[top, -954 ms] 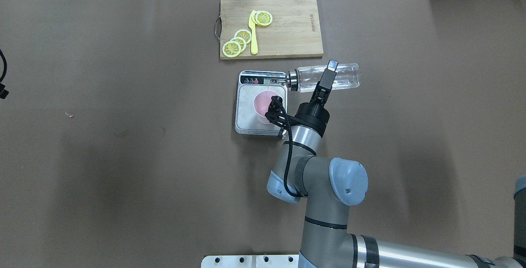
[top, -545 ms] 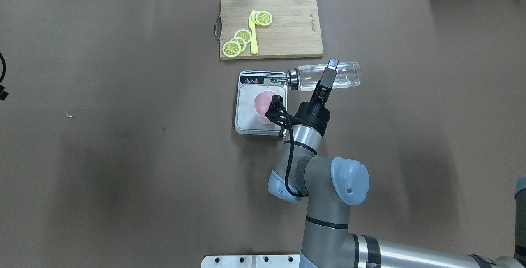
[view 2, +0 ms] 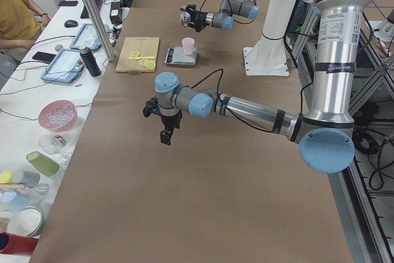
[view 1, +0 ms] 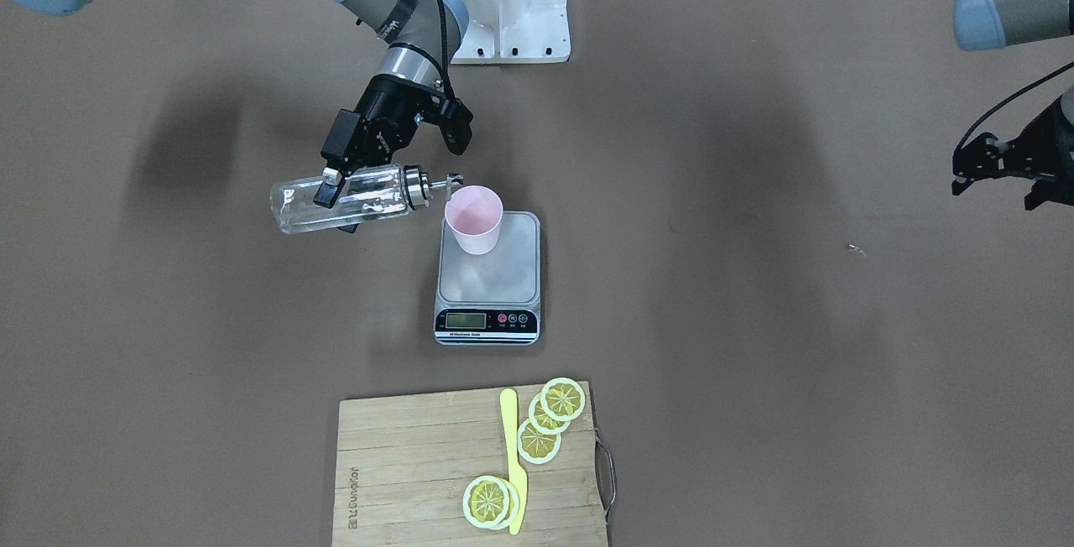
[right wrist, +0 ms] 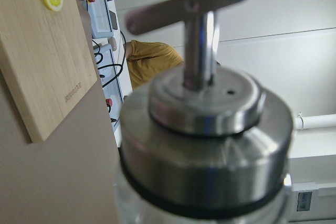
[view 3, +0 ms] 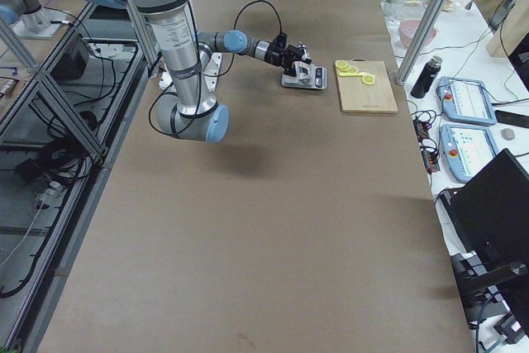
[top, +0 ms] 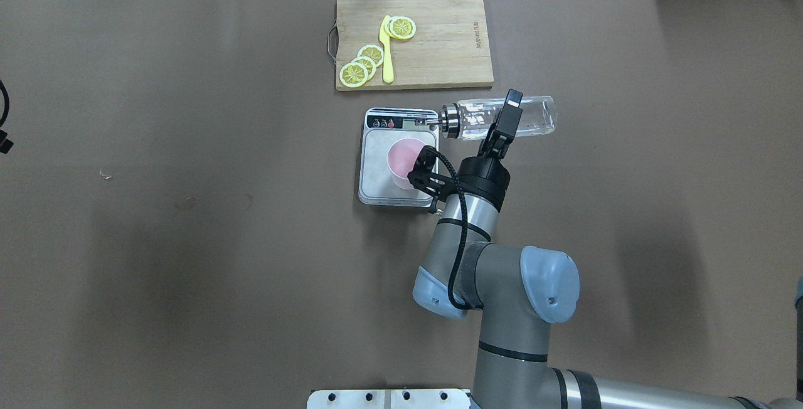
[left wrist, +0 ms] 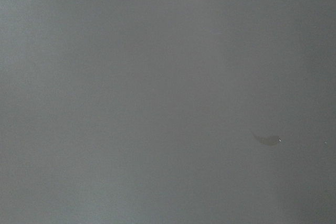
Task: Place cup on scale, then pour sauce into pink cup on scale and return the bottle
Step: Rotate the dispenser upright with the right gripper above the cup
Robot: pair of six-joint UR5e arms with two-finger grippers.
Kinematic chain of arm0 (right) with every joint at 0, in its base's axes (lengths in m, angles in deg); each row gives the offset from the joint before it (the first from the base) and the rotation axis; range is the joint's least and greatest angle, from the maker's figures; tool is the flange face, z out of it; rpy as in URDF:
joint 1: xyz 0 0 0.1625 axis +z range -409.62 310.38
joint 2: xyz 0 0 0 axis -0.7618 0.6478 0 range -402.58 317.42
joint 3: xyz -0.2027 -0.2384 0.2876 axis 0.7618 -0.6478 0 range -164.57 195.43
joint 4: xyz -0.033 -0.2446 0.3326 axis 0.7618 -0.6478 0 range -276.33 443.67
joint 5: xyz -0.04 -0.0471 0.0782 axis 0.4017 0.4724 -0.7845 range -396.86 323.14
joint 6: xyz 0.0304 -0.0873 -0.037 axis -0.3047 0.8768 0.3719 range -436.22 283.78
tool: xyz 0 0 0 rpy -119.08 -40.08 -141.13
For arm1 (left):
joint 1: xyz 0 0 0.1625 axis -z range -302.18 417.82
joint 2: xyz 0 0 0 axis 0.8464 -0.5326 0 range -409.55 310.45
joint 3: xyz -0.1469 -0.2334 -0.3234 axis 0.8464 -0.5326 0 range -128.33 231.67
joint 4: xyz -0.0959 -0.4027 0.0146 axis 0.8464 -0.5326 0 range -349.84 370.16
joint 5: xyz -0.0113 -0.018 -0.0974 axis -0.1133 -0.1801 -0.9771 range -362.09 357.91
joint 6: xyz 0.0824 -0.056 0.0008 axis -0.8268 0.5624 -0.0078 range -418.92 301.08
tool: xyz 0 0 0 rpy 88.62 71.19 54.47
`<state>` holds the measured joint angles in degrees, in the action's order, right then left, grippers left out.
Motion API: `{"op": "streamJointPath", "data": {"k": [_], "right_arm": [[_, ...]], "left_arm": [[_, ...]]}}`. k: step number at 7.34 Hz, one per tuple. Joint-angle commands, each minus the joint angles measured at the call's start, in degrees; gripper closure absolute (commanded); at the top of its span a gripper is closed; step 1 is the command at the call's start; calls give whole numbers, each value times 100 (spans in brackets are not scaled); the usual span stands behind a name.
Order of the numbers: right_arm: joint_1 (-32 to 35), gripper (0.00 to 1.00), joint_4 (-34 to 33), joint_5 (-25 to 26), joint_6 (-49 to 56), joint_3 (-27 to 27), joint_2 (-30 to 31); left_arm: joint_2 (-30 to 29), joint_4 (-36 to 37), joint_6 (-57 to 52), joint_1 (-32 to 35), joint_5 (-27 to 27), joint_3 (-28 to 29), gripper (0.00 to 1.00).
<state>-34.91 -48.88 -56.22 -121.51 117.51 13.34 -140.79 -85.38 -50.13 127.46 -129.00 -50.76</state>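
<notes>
The small pale pink tapered plastic cup (view 1: pixel 474 220) stood upright on the flat grey digital kitchen scale (view 1: pixel 503 283), at the platform's corner nearest the robot on its right side, with the scale's black display strip turned to the far edge of the brown-covered table (top: pixel 188 114); just beside the cup's rim hung the silver spout of the slim clear glass bottle (view 1: pixel 369 199), which lay almost level in the air, spout toward the cup and base pointing toward the table's right end; whether the spout tip stood over the cup's mouth could not be told, nor whether any of the clear sauce was running out; the right gripper (view 1: pixel 337 207) was clamped across the bottle's middle, one finger on each side of the glass; beyond the scale, near the middle of the table's far edge, lay a wooden cutting board with a metal handle (top: pixel 452 39), carrying yellow lemon slices (top: pixel 361 67) and a yellow plastic knife (top: pixel 387 51); the left gripper (view 2: pixel 165 138) hung pointing down over bare table well toward the left end, apart from everything, and whether it was open or closed could not be told.
</notes>
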Motion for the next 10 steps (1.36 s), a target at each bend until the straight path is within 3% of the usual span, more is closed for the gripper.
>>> {"op": "streamJointPath", "data": {"k": [1,4,5,7,10], "right_arm": [[-30,100,27,-451,-33,443,69],[-39,100,71,-1041,-428,550,42],[-21,100,72,-1399,-454,776,77],[84,100,80,-1648,-446,1146,199],[443,100,98,-2655,-385,1910,393]], "left_arm": [[-7,0,0,32,-9,-22,3],[-7,-9,0,93,-9,-83,3],[-7,-113,0,102,0,-92,3],[1,-201,9,111,0,-110,3],[1,-351,-9,111,9,-92,3]]}}
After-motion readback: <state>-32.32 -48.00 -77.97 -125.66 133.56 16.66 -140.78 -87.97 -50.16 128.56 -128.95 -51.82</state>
